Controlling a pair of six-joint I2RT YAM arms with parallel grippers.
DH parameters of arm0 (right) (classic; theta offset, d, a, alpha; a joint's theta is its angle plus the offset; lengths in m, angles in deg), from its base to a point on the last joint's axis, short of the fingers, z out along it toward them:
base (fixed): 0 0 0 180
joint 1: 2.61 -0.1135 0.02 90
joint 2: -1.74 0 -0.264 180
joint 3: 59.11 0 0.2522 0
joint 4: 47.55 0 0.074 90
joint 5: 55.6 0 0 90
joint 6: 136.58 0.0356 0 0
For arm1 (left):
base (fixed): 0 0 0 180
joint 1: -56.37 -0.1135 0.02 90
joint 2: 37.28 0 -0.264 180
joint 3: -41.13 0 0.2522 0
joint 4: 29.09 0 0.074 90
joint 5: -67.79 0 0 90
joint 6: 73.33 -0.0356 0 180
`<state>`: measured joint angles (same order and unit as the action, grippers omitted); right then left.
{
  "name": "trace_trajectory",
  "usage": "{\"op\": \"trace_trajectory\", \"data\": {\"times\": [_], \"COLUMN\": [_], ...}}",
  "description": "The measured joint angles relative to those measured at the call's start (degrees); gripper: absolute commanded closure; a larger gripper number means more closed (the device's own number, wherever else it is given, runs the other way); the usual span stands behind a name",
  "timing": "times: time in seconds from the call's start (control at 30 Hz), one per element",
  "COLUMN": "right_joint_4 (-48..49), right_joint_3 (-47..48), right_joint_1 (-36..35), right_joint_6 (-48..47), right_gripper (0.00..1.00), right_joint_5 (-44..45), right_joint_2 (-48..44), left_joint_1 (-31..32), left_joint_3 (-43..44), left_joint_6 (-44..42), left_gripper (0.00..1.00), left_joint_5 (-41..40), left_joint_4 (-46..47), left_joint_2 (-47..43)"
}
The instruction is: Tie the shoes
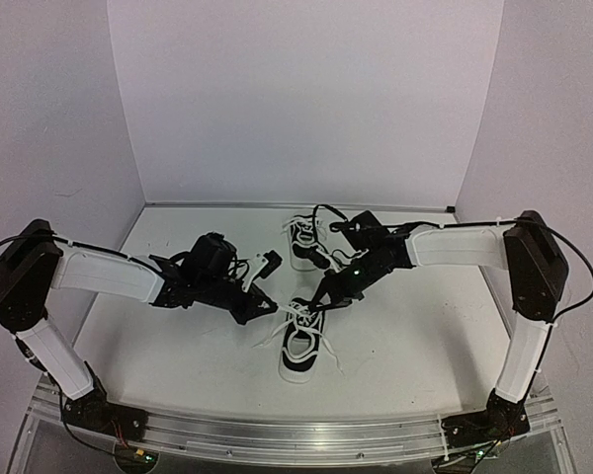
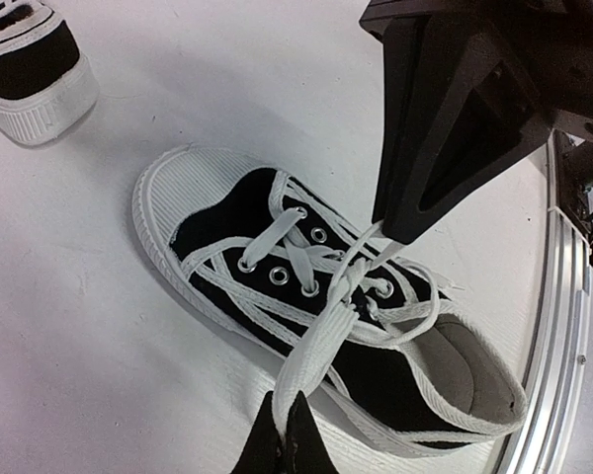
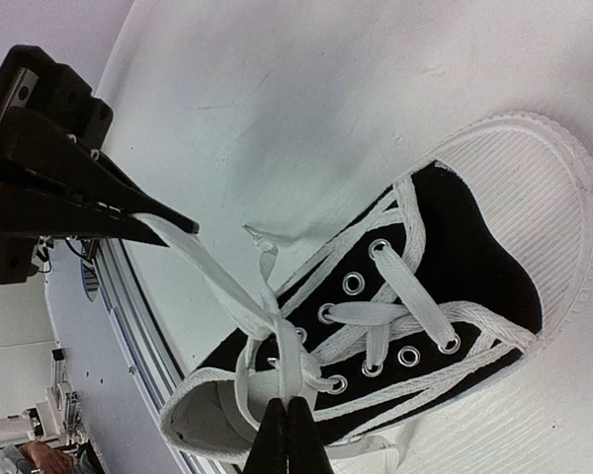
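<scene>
The near shoe (image 1: 301, 348), a black sneaker with a white sole, lies between my grippers; it also shows in the left wrist view (image 2: 222, 212) and the right wrist view (image 3: 465, 247). My left gripper (image 1: 272, 308) (image 2: 285, 423) is shut on a white lace loop (image 2: 321, 341) drawn out to the shoe's left. My right gripper (image 1: 322, 299) (image 3: 288, 413) is shut on another lace strand (image 3: 295, 367) by the knot at the top eyelets. Both strands are taut and cross over the tongue. The second shoe (image 1: 304, 243) (image 2: 32, 71) stands farther back, untouched.
The metal rail of the table's near edge (image 2: 558, 326) runs close behind the near shoe's heel. White walls enclose the table at the back and sides. Black cables (image 1: 326, 212) hang by the right arm above the far shoe.
</scene>
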<state>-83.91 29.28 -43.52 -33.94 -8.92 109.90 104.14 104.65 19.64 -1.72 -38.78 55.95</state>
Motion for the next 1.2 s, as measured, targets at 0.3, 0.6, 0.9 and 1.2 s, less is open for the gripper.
{"op": "trace_trajectory", "data": {"times": [0.3, 0.6, 0.9, 1.2], "right_joint_4": [1.3, 2.5, 3.3, 4.4], "right_joint_3": [-1.4, -1.7, -1.7, -1.7], "right_joint_1": [0.0, 0.0, 0.4, 0.9], "right_joint_6": [0.7, 1.4, 3.7, 4.9], "right_gripper": [1.00, 1.00, 1.00, 1.00], "right_joint_5": [-1.7, -2.1, -2.3, -2.9], "right_joint_2": [0.0, 0.0, 0.0, 0.1], "left_joint_1": [-0.1, 1.6, 8.1, 9.6], "left_joint_3": [-3.7, -6.0, 5.9, 17.7], "left_joint_6": [-5.4, -22.5, -39.7, -49.4], "left_gripper": [0.46, 0.62, 0.69, 0.74], "left_joint_5": [-5.3, -8.3, -4.2, -4.7], "left_joint_4": [0.6, 2.0, -9.3, -20.9], "left_joint_2": [-6.1, -19.7, -5.2, 4.3]}}
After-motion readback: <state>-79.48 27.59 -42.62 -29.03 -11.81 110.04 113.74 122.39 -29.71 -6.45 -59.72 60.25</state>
